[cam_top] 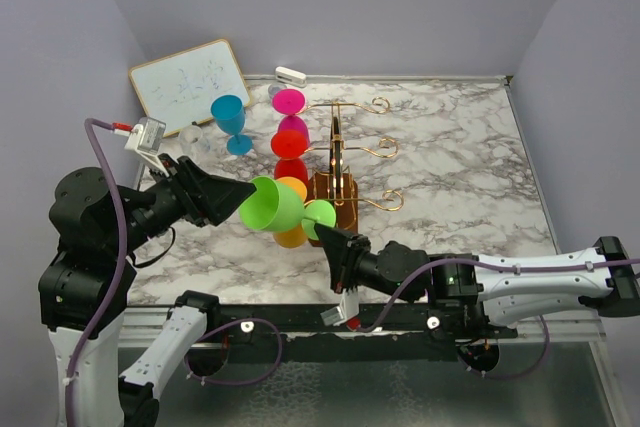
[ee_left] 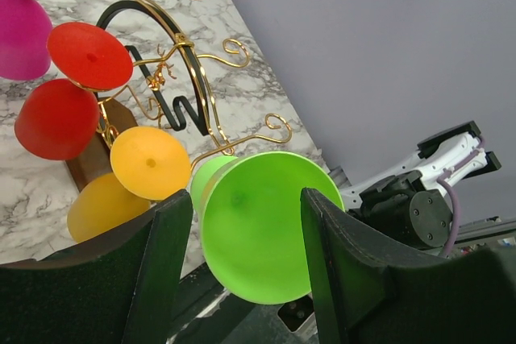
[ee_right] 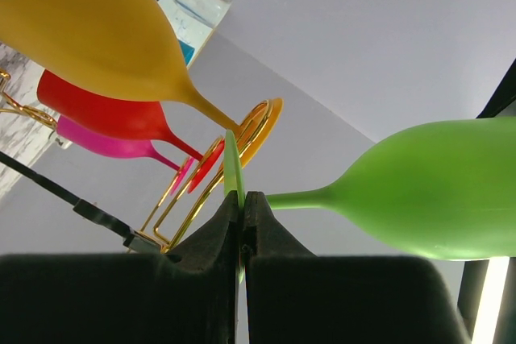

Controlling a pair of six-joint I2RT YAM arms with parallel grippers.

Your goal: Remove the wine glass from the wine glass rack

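The green wine glass [cam_top: 270,205] lies sideways at the near end of the gold wire wine glass rack [cam_top: 338,162], its mouth facing left. My right gripper [cam_top: 323,233] is shut on the glass's thin green foot [ee_right: 234,168], right beside the rack's gold wires [ee_right: 193,179]; the stem and bowl [ee_right: 435,199] stretch off to the left. My left gripper [ee_left: 246,195] is open, its fingers straddling the bowl's rim [ee_left: 258,231] with a narrow gap on the left side. I cannot tell whether the foot still sits in the wire.
Orange [cam_top: 291,236], red [cam_top: 292,142] and pink [cam_top: 289,102] glasses hang along the rack's left side. A blue glass [cam_top: 230,119] stands on the marble table [cam_top: 450,157] at back left, near a whiteboard [cam_top: 190,82] against the wall.
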